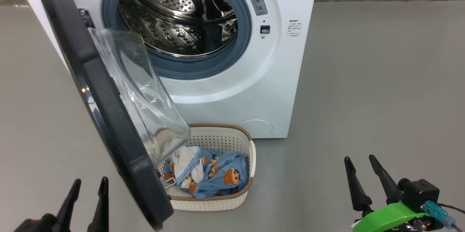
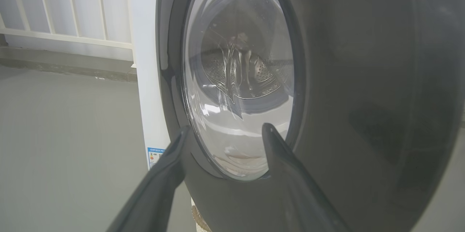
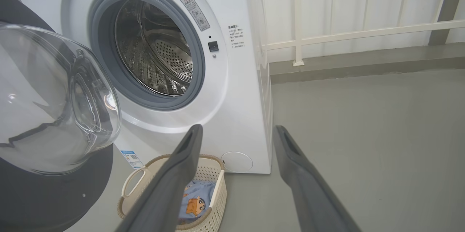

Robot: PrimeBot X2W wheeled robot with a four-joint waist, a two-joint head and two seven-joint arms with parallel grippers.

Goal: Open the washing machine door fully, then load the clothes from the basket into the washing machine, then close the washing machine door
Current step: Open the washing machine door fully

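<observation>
Left gripper (image 1: 91, 179), head view: its two dark fingers stand spread at the lower left, holding nothing. The right gripper (image 1: 359, 157) at the lower right is spread and empty too. Between them the large round black-ringed, glass-bowled washing machine door (image 1: 105, 116) stands swung out from the big white boxy washing machine (image 1: 254, 90), overhanging the left end of the small cream perforated basket (image 1: 218, 139). The basket holds the light-blue cartoon-print clothes (image 1: 221, 175).

Left wrist view: the fingers frame the door's outer face, close to it (contact unclear).

Right wrist view: the fingers point towards the machine's lower right edge, with the basket off to the lower left.

Opening looks not quite finished. Next, I judge, the door needs swinging wider off the basket before the right gripper reaches down for cloth.
</observation>
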